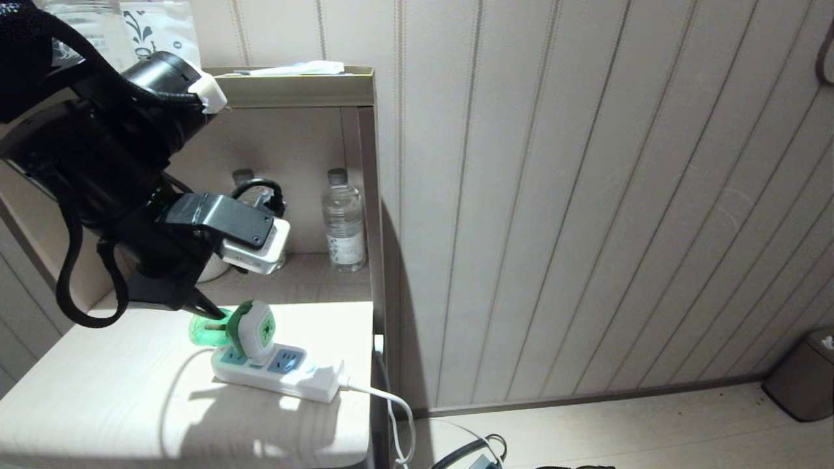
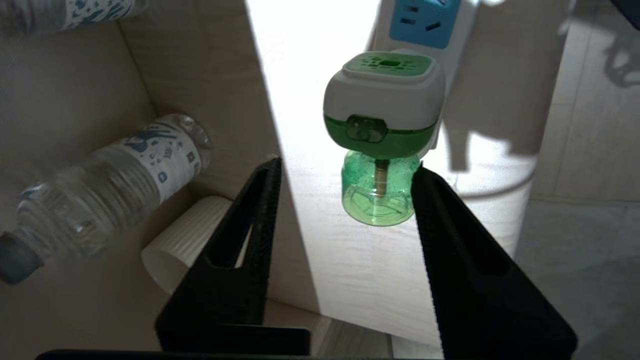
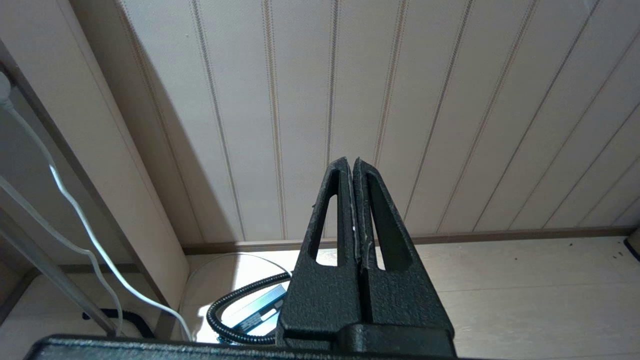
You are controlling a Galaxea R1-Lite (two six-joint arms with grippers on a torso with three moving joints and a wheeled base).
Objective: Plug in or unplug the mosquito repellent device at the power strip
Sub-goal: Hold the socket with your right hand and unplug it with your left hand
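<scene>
The left gripper [image 2: 345,172] is spread wide around the device [image 2: 382,130], one finger touching its green bottle. The device sits in the strip [image 1: 277,371] near the table's [image 1: 117,397] right edge. The right gripper [image 3: 352,167], pressed together, faces the wall.

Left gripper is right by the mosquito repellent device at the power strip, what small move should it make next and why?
Probably shift toward the table's near side and down, to centre the green bottle between the fingers before shutting them. The left gripper is open, its fingers either side of the mosquito repellent device; one finger looks to touch the bottle, the other stands apart. The device sits in the power strip, so it needs a firm hold before any pull.
</scene>
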